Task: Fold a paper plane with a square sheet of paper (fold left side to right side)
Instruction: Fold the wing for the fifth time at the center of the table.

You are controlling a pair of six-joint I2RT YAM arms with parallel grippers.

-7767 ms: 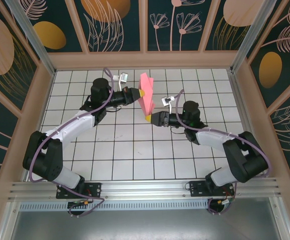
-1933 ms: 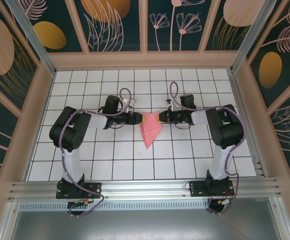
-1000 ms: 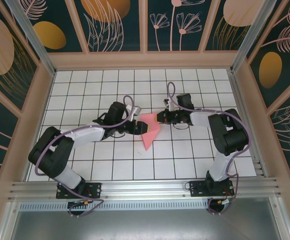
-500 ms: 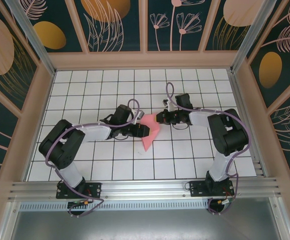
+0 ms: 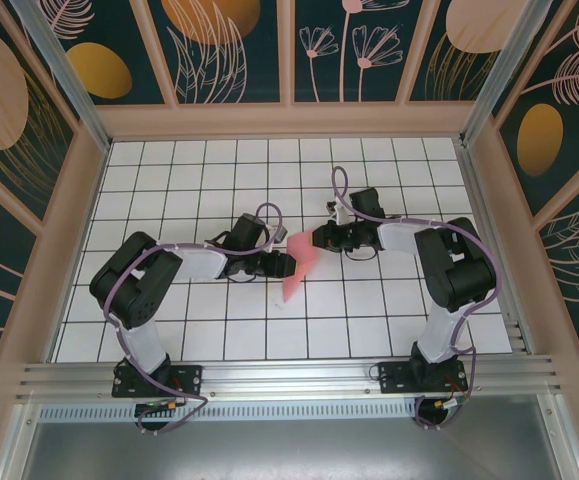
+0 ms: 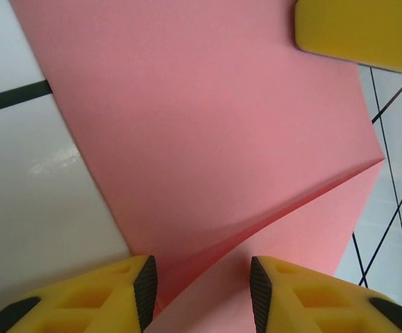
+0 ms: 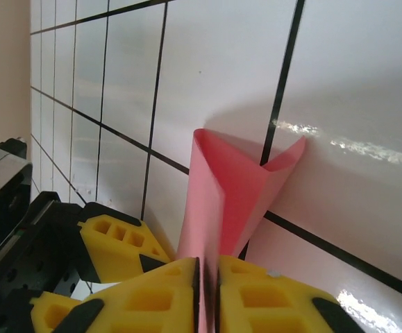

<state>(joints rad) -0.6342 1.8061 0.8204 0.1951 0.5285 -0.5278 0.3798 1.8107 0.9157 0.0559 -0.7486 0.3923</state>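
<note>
Two grips: right gripper [image 7: 206, 291] pinches paper plane [image 7: 232, 187]; left gripper [image 6: 202, 288] straddles it.

my right gripper [image 7: 206, 277] pinched the paper plane [image 7: 235, 187] at bottom centre; i saw the left gripper [image 7: 93, 274] lower left.

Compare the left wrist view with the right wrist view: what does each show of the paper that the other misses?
Left wrist view: the pink paper seen close, as a broad sheet with one flap lifting. It runs between the parted fingers of the left gripper.
Right wrist view: the right gripper pinches the paper's edge, and the paper stands as a narrow V off the table.
Both: the same paper, the white gridded tiles, and yellow fingers that look like the opposite gripper's.
</note>
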